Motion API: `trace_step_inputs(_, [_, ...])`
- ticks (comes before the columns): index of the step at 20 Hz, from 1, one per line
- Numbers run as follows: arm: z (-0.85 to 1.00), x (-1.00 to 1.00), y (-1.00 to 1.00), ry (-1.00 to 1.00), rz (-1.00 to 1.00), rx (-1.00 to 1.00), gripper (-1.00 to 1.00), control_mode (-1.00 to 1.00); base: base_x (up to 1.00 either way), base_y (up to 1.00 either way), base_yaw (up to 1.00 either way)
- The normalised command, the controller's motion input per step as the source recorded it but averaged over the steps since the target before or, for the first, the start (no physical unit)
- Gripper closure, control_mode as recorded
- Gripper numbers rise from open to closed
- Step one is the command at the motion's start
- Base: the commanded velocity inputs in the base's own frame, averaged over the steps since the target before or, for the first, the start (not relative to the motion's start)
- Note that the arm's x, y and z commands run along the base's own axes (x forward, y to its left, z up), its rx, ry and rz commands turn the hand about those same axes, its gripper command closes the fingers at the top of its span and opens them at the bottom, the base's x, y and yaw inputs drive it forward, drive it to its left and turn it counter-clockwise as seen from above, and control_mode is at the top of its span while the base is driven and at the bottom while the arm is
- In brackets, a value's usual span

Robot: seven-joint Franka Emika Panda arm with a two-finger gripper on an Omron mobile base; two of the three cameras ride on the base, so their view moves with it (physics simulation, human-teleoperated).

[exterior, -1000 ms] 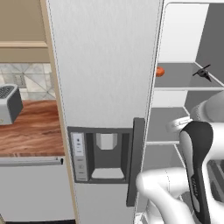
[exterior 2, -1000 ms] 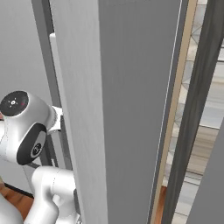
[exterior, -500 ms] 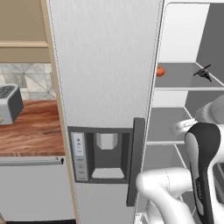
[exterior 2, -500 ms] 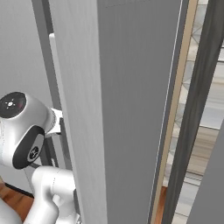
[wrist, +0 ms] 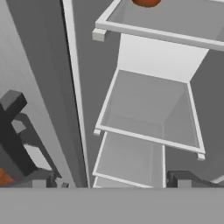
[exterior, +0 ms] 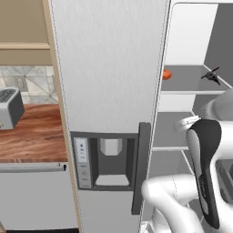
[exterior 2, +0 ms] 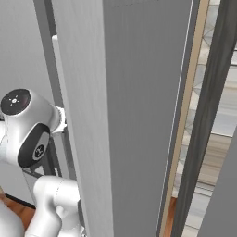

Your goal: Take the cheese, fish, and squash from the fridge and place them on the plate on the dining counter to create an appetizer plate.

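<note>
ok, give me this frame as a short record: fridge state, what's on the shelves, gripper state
fridge: tall pale grey fridge, right compartment open, left door with dark dispenser panel shut
upper shelf: small round orange-brown squash at the left edge; tiny dark spiky fish to the right, apart from it
cheese: can't tell where
gripper: two-finger gripper open, holding nothing, facing the white shelves
arm: white arm low in front of the open compartment
beside fridge: wood-grain counter with a grey toaster

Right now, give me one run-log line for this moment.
fridge: right side open | squash and fish: upper shelf | claw: open, empty, facing lower shelves
</note>
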Motion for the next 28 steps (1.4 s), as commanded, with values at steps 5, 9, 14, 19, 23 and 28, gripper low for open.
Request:
trace_step_inputs(5, [0.33, 0.44, -0.30, 0.00, 0.00, 0.01, -1.00, -1.00, 0.00, 0.00, 0.00])
trace_step_inputs(9, [0.28, 0.39, -0.21, 0.00, 0.00, 0.00, -1.00, -1.00, 0.00, 0.00, 0.00])
trace_step_inputs(14, [0.14, 0.40, -0.02, 0.00, 0.00, 0.00, -1.00, -1.00, 0.00, 0.00, 0.00])
trace_step_inputs(19, [0.08, 0.33, -0.03, 0.00, 0.00, 0.00, -1.00, -1.00, 0.00, 0.00, 0.00])
trace_step_inputs(23, [0.02, 0.19, -0.16, 0.00, 0.02, 0.00, -1.00, -1.00, 0.00, 0.00, 0.00])
trace_step_inputs(28, [0.02, 0.24, -0.17, 0.00, 0.05, 0.00, -1.00, -1.00, 0.00, 0.00, 0.00])
